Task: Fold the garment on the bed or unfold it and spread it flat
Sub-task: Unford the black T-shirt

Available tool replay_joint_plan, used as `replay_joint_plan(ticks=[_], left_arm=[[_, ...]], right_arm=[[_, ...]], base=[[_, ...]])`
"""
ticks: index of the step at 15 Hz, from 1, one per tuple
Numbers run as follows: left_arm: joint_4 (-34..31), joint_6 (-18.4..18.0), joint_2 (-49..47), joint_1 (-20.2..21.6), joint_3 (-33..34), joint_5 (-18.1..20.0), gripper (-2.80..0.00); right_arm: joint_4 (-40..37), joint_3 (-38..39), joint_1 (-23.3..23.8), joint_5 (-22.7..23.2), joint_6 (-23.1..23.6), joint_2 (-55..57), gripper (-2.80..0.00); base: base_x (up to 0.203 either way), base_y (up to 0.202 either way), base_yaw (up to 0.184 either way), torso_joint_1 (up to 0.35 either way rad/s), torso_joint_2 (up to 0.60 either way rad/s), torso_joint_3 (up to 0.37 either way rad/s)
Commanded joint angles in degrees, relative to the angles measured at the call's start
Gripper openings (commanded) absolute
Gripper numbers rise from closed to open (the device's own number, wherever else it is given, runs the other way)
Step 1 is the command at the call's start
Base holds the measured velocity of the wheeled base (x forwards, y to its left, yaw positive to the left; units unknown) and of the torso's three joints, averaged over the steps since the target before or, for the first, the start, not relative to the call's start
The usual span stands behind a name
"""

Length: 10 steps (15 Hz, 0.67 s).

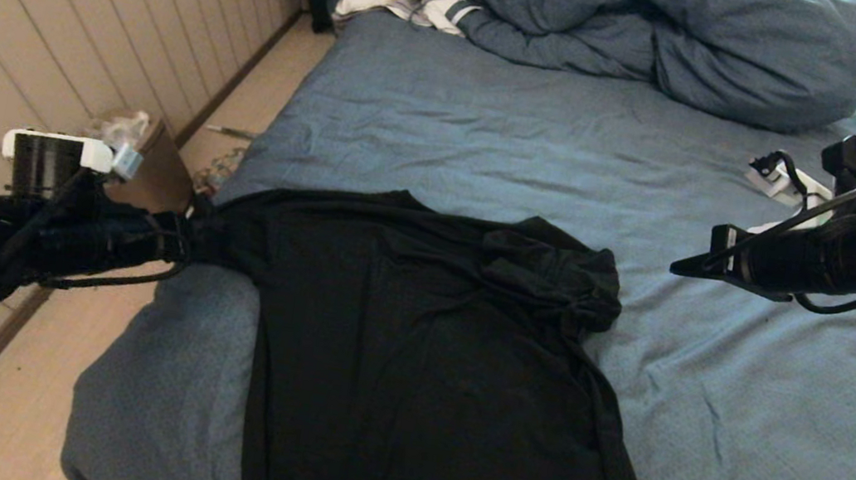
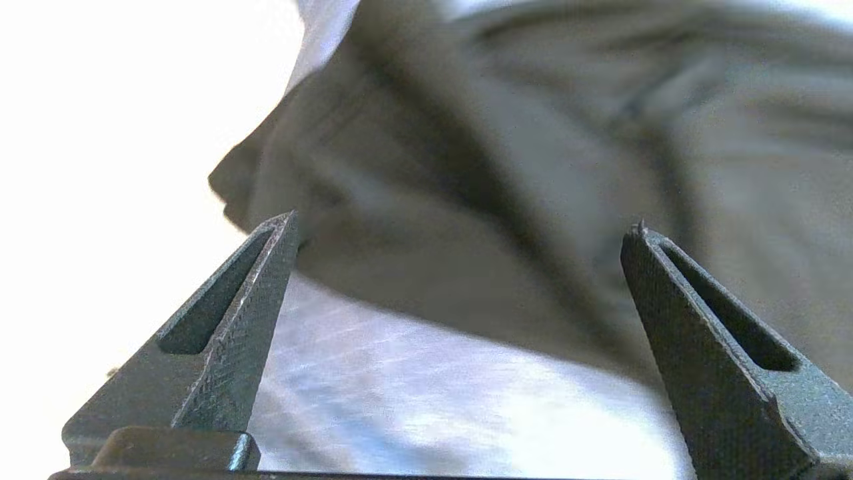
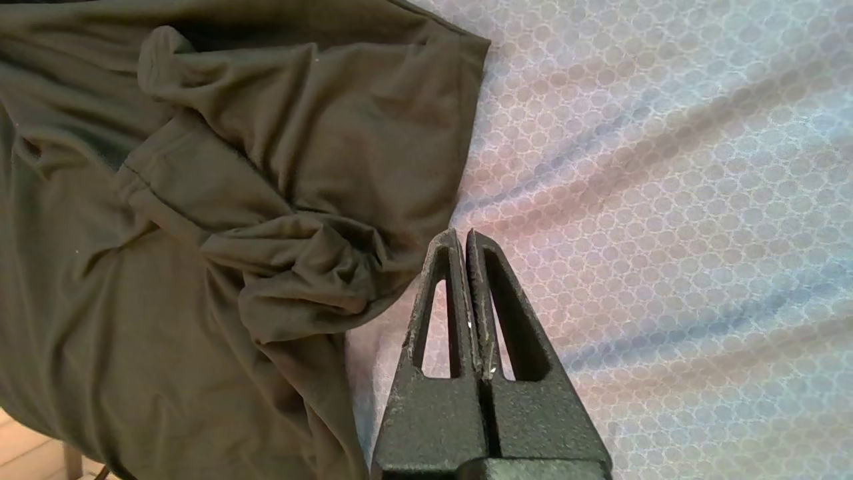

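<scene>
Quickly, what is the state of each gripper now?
Left gripper: open, at the T-shirt's sleeve, holding nothing.
Right gripper: shut, empty, above the bed.

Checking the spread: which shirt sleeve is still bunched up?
The sleeve on the robot's right; it is crumpled in a knot, while the left one is drawn out beside the left gripper.

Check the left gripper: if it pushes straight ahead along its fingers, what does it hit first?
Most likely the garment. The left gripper stands open at the shirt's left sleeve edge, with dark cloth filling the view just ahead and the bed sheet below it. Depth is unclear; contact may be immediate.
</scene>
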<state>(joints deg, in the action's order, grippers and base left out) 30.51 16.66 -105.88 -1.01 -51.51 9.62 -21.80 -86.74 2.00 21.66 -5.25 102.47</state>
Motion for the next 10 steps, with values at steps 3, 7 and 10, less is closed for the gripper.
replay_joint_plan(ticks=[3,7,10], left_arm=[[-5.4,0.3,5.2,0.6,-6.3,0.2,0.00],[-12.6,0.9,2.3,0.5,-15.9,0.4,0.00],[-16.6,2.6,-2.4,-1.9,-23.5,0.3,0.00]], right_arm=[[-0.2,0.2,0.0,0.1,0.0,0.0,-2.80],[-0.2,0.1,-0.1,0.1,0.0,-0.1,-2.80],[-0.2,0.1,-0.1,0.1,-0.1,-0.1,-2.80]], base=[[0.000,0.000,0.000,0.000,0.00,0.000],[0.000,0.000,0.000,0.000,0.00,0.000],[0.000,0.000,0.000,0.000,0.00,0.000]])
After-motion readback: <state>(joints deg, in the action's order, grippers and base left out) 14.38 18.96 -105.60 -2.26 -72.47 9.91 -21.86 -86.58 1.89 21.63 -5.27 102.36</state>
